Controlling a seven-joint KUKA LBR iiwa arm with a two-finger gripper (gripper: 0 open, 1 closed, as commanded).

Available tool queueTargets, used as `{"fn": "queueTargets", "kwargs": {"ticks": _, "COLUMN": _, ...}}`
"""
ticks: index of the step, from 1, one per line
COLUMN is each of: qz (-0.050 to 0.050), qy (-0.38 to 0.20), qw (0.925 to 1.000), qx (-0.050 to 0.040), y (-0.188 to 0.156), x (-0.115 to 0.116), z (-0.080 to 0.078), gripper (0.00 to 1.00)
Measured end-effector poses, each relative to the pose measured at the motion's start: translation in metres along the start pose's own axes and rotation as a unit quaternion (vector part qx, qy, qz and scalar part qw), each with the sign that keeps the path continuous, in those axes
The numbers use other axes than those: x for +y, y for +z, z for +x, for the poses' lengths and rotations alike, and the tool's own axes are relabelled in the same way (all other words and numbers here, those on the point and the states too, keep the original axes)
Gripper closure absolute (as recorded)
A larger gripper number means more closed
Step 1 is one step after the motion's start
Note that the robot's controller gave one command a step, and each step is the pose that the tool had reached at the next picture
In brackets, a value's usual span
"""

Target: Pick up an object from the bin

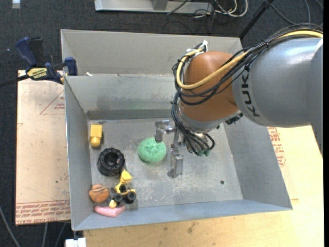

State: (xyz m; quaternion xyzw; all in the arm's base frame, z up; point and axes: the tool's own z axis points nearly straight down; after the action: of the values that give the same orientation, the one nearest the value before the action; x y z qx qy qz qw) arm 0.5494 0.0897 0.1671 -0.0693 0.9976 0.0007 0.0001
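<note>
Grey metal bin (77, 138), floor mostly bare, with loose items gathered in the left half.

Far left, near the back of the floor: small yellow block (95, 135), upright and alone. Below it, at lower left: brown rounded ball (98, 193), with a flat pink piece (109, 210) just beside it against the front wall. Black toothed ring (111, 161) lies flat between the yellow block and this lower cluster, apart from both. Right of the ball: small yellow-and-black toy (123, 188), touching or nearly touching the pink piece; cannot tell which.

Centre of the floor: green rounded lump (150, 151), clear of the other items.

Gripper (168, 148) is low over the floor at the green lump's right edge. Jaws apart: one finger stands by the lump's upper right, the other below and to its right. The lump's right side lies at the gap between them; cannot tell whether either finger touches it. Lump is resting on the floor, not lifted.

Right: orange wrist cover (211, 91) with yellow and black cables, then the grey arm (288, 81) running off the right edge of the frame.
</note>
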Motion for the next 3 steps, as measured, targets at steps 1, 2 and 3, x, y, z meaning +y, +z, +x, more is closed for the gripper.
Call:
{"fn": "queueTargets", "kwargs": {"ticks": 1, "qz": 0.000, "qy": -0.038, "qw": 0.9993, "qx": -0.0005, "y": 0.003, "x": 0.002, "z": -0.013, "gripper": 0.00}}
{"fn": "queueTargets", "kwargs": {"ticks": 2, "qz": 0.000, "qy": -0.081, "qw": 0.9967, "qx": -0.0036, "y": 0.042, "x": 0.010, "z": -0.031, "gripper": 0.00}}
{"fn": "queueTargets", "kwargs": {"ticks": 3, "qz": 0.000, "qy": -0.042, "qw": 0.9991, "qx": -0.0002, "y": 0.070, "x": 0.012, "z": -0.011, "gripper": 0.00}}
